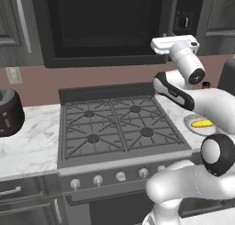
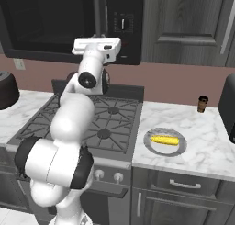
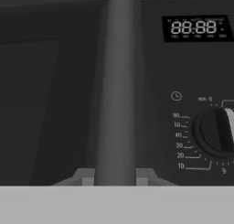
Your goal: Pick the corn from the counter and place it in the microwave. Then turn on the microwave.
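Up at the microwave door, fingers closed around the handle; corn waits on its plate to the right.

From the left base view, the white arm's hand (image 1: 174,45) is raised against the large black microwave with a dark glass door (image 1: 105,22), while the small yellow corn cob (image 1: 202,124) lies on a round grey plate (image 1: 190,121) on the white marble surface (image 1: 32,141), right of the grey gas stove (image 1: 117,123). From the right base view, the corn (image 2: 165,140) lies well apart from the hand (image 2: 97,46); a small brown bottle (image 2: 202,104) stands farther back. From the hand view, the fingers (image 3: 84,176) clamp the vertical grey door handle (image 3: 119,86), left of the round knob (image 3: 215,132). The cob looks light, stiff and bumpy, likely to roll, so grasping across its middle seems best.
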